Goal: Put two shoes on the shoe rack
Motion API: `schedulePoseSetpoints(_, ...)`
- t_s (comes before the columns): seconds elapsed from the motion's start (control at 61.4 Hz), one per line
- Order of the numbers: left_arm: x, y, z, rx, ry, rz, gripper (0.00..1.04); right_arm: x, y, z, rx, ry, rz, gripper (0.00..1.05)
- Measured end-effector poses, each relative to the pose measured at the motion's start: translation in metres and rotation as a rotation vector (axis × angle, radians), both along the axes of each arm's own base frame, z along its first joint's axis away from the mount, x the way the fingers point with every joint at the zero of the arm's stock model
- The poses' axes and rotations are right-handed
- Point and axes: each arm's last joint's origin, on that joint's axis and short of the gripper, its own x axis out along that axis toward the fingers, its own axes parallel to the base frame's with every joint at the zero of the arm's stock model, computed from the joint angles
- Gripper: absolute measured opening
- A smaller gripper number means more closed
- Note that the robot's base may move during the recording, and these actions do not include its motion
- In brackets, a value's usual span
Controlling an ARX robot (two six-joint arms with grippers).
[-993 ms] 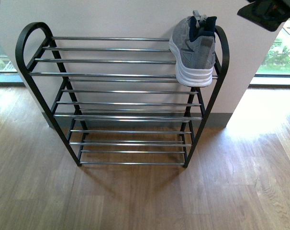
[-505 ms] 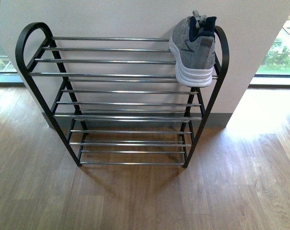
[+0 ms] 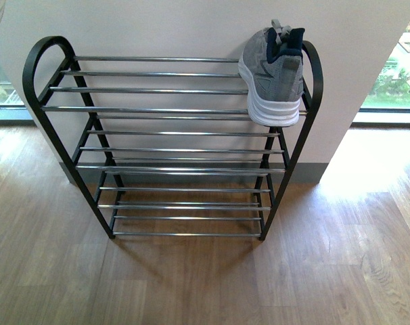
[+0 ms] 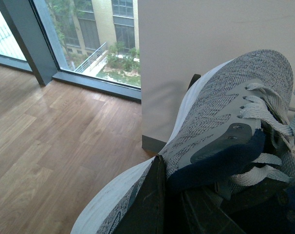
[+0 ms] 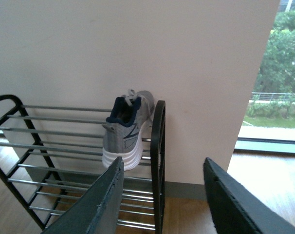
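We face a wooden floor (image 3: 191, 284) and a pale wall (image 3: 157, 27). The shoe rack (image 3: 171, 110) stands against the wall, with its chrome bars in several tiers. One grey sneaker (image 3: 272, 71) lies on the top tier at the rack's right end, just beside the black end hoop. Its toe is toward the wall and its heel juts past the front bar. Our left gripper (image 4: 179, 207) is clamped on the other grey sneaker (image 4: 220, 126) at its navy collar, off the rack, near a wall corner. Our right gripper (image 5: 163, 163) hangs empty near the rack's right end, fingers about half open.
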Motion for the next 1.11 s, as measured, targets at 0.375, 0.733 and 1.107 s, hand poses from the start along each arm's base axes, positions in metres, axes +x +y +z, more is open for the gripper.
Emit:
schedulePoseSetpoints(0.375,0.0,0.0,0.0,0.0,0.0,0.001,0.02,-0.021,0.0,-0.013,-0.019,-0.002,-0.005,0.02)
schedulePoseSetpoints(0.733,0.0,0.0,0.0,0.0,0.0,0.001,0.02,-0.034,0.0,-0.019,-0.02,-0.025,-0.006,0.02)
schedulePoseSetpoints(1.107,0.0,0.0,0.0,0.0,0.0,0.001,0.02,-0.045,0.0,-0.018,-0.02,-0.029,-0.006,0.02)
